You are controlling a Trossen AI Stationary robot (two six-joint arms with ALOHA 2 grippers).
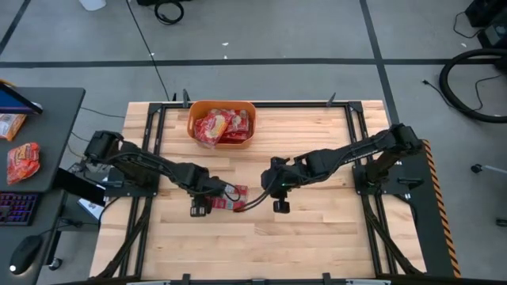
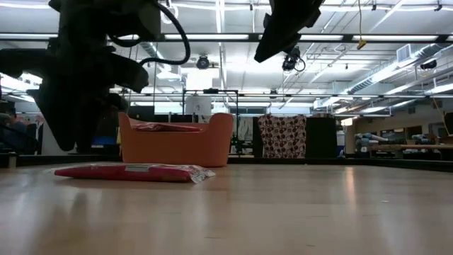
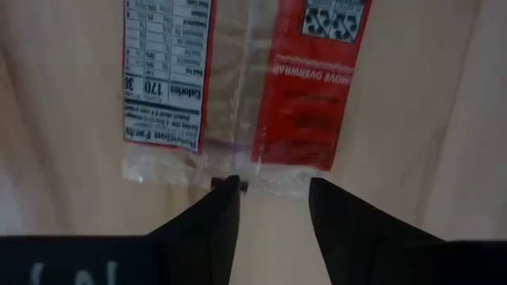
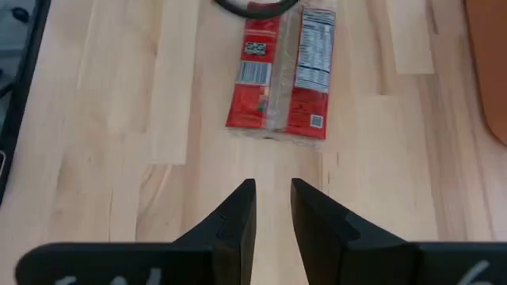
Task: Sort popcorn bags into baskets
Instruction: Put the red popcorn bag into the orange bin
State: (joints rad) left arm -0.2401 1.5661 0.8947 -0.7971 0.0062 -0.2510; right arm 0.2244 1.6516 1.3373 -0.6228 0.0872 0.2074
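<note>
Left tool [image 3: 273,190] first: our two dark fingers sit a modest gap apart, tips right at the clear crimped end seam of the lone popcorn bag [image 3: 238,75], holding nothing yet. Bag lies flat on the counter [image 1: 317,237] just ahead of that tool, label side down, nutrition panel and barcode up.

Right tool [image 4: 273,194] hovers short of the same bag's opposite end, fingers nearly together with a narrow slot between, empty. So the bag sits between our two tools.

Handling guess: light, thin, floppy film packet, probably slick. A flat pinch across the body looks awkward since it hugs the wood. We'd take the crimped seam at the left tool's tips, or pinch an edge and let it hang.

Orange basket [image 1: 222,107] is well beyond both tools at the far side of the counter, already holding several red bags [image 1: 224,127].

View differences:
- Low view shows the bag's end slightly lifted off the wood and the basket [image 2: 177,145] behind it; the high view hides that lift.
- Left wrist view alone shows the tip-to-seam relation.
- High view alone shows both arms converging.
</note>
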